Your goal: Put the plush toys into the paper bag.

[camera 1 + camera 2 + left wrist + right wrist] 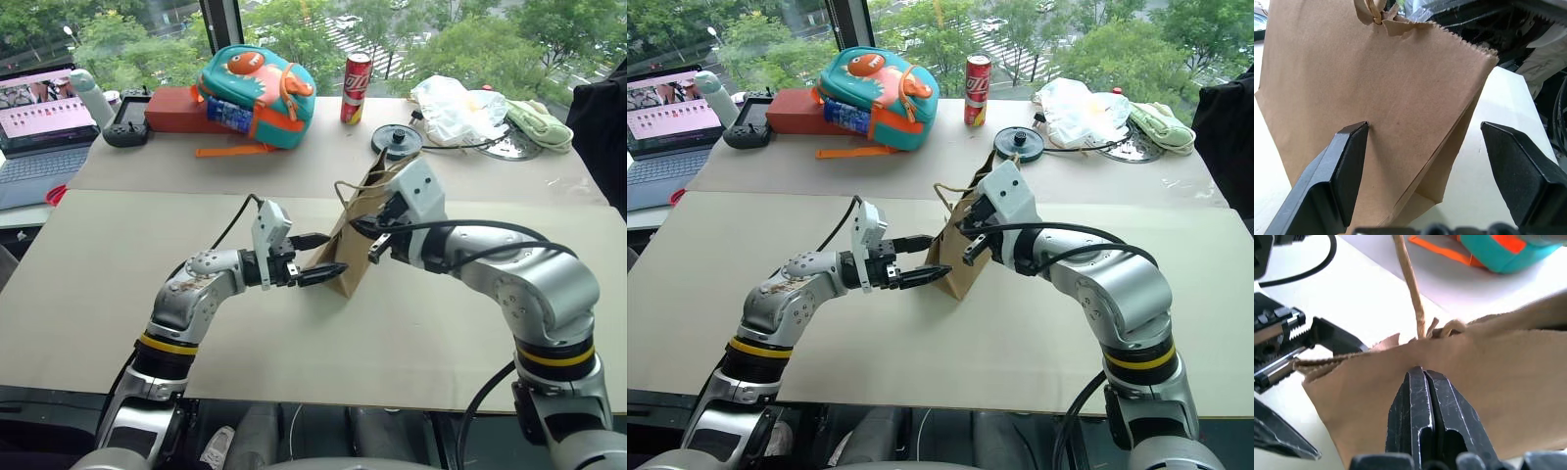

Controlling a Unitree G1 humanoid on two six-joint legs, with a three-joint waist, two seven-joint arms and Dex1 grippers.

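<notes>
While the paper bag (pixel 355 247) stands mid-table, well short of the fish-face backpack (pixel 257 94): right gripper (pixel 1422 377) pinched closed against its upper panel; left gripper (pixel 1425 161) spread wide beside its lower corner. Risk: thin paper tearing or bag toppling under pull.

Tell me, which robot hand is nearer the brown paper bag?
Right. The right hand is shut against the brown paper bag's upper panel; the left hand is open beside its lower edge, apart.

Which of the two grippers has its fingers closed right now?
The right gripper: its black fingers are pressed together at the paper bag. The left gripper stands open, fingers spread beside the bag's lower side.
</notes>
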